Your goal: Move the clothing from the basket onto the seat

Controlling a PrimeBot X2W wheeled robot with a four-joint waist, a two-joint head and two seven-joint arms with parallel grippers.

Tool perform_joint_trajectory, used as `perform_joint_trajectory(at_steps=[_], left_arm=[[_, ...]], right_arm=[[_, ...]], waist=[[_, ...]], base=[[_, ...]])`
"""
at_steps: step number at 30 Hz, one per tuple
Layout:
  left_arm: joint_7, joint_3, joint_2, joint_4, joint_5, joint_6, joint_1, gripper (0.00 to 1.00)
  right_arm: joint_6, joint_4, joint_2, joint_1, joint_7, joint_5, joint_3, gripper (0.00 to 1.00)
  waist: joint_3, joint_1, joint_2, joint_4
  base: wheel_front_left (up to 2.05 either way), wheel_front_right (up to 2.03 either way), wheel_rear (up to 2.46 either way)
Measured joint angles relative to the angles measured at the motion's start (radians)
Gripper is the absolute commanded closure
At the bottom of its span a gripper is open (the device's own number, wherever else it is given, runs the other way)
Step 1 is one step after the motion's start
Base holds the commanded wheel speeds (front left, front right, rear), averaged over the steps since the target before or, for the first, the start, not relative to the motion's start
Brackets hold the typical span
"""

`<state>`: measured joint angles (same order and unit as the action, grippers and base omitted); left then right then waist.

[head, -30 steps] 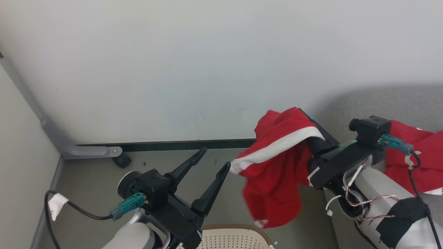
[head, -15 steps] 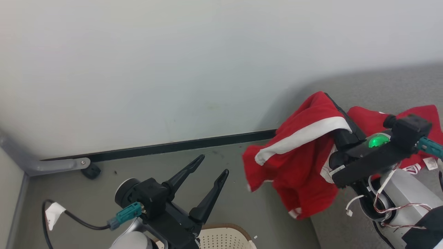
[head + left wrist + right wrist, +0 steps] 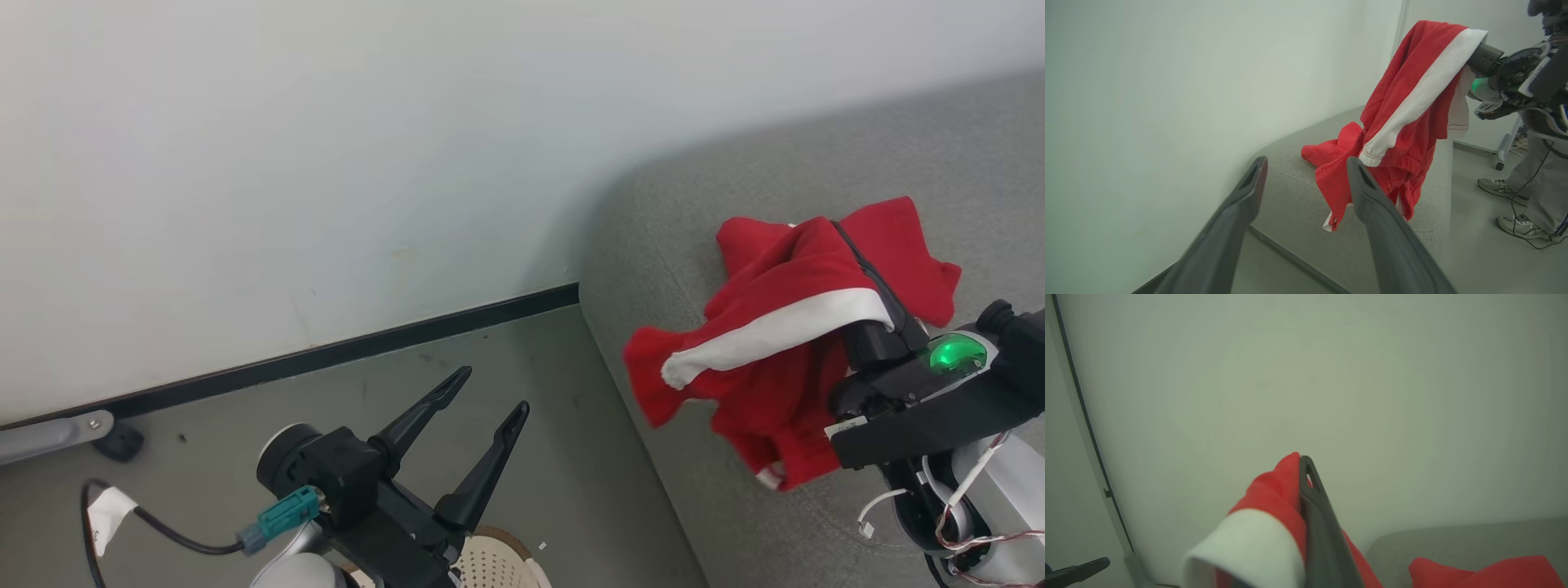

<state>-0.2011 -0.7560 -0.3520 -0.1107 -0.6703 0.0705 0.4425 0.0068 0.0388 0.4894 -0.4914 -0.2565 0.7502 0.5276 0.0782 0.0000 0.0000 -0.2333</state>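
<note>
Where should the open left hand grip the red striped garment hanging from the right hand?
Probably the red fabric garment's loose lower hem, from the left hand's side: it dangles free over the grey woven sofa, clear of the shut right hand.

Pale wall (image 3: 326, 163), black baseboard (image 3: 367, 343), grey floor (image 3: 531, 367) — a person's sneakers (image 3: 1498, 190) beyond.

- The head view looks steeply down from above on the rounded corner of the grey woven-fabric sofa (image 3: 653, 269) and the grey floor (image 3: 531, 367).
- The left wrist view looks from low and farther off at the same corner.
- The right wrist view faces the pale wall (image 3: 1331, 375), tight against the red white-trimmed fabric garment (image 3: 1278, 494) that all three views share.
</note>
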Motion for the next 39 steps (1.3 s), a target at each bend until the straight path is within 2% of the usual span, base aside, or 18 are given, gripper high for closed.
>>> perform_joint_trajectory(at_steps=[10,16,32,39], left_arm=[[0.000,-0.018,-0.011,0.021,0.012,0.000,-0.001,0.00],[0.000,-0.015,-0.014,0.027,0.013,0.000,-0.001,0.00],[0.005,-0.020,-0.013,0.049,0.021,0.001,0.005,0.00],[0.005,-0.033,-0.015,0.087,0.049,0.001,0.008,0.00]], right_arm=[[-0.042,-0.130,0.020,0.073,0.000,-0.052,-0.075,1.00],[-0.052,-0.184,0.028,0.109,0.000,-0.069,-0.110,1.00],[-0.052,-0.268,0.010,0.153,0.000,-0.070,-0.207,1.00],[-0.026,-0.236,0.006,0.104,0.000,-0.019,-0.277,1.00]], waist=[[0.017,0.0000,0.0000,-0.096],[0.029,0.0000,0.0000,-0.141],[0.078,0.0000,0.0000,-0.164],[0.113,0.0000,0.0000,-0.161]], base=[[0.00,0.00,0.00],[0.00,0.00,0.00],[0.00,0.00,0.00],[0.00,0.00,0.00]])
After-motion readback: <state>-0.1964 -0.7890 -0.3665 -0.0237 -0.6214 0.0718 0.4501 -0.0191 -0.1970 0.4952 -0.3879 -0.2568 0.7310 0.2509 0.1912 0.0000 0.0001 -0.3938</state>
